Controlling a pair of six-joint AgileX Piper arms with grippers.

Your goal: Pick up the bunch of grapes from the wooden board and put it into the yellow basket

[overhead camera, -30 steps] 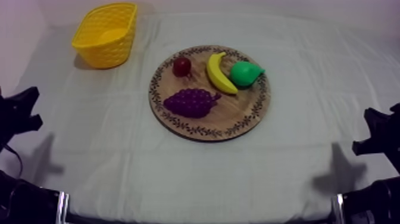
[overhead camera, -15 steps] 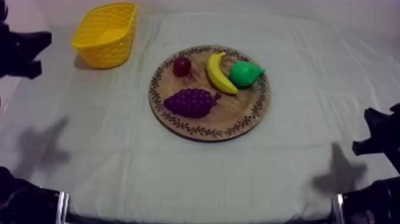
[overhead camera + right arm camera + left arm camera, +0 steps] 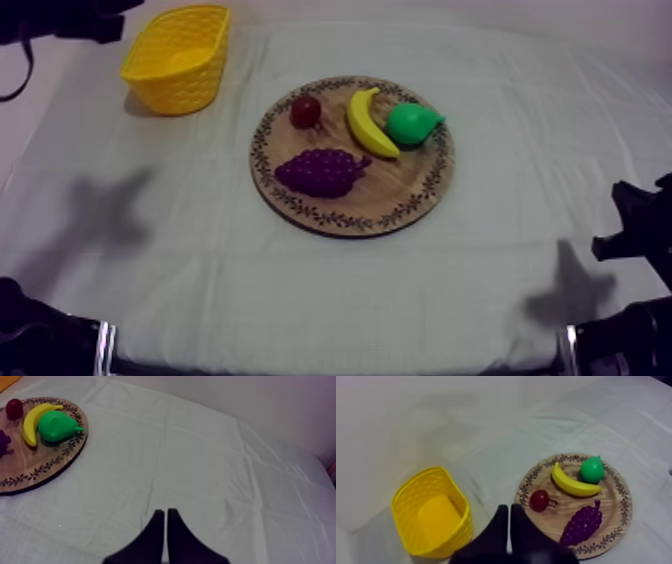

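Lying on the wooden board (image 3: 402,185), grapes (image 3: 320,172) sit untouched

A table lies draped in a wrinkled grey-white cloth (image 3: 330,300); fold lines and shallow creases cross the cloth ahead of the right gripper (image 3: 166,512); farther ahead of it, past the cloth's far edge, stands a plain pale wall (image 3: 270,401); soft, diffuse light leaves blurred grey shadows (image 3: 100,210) on the cloth.
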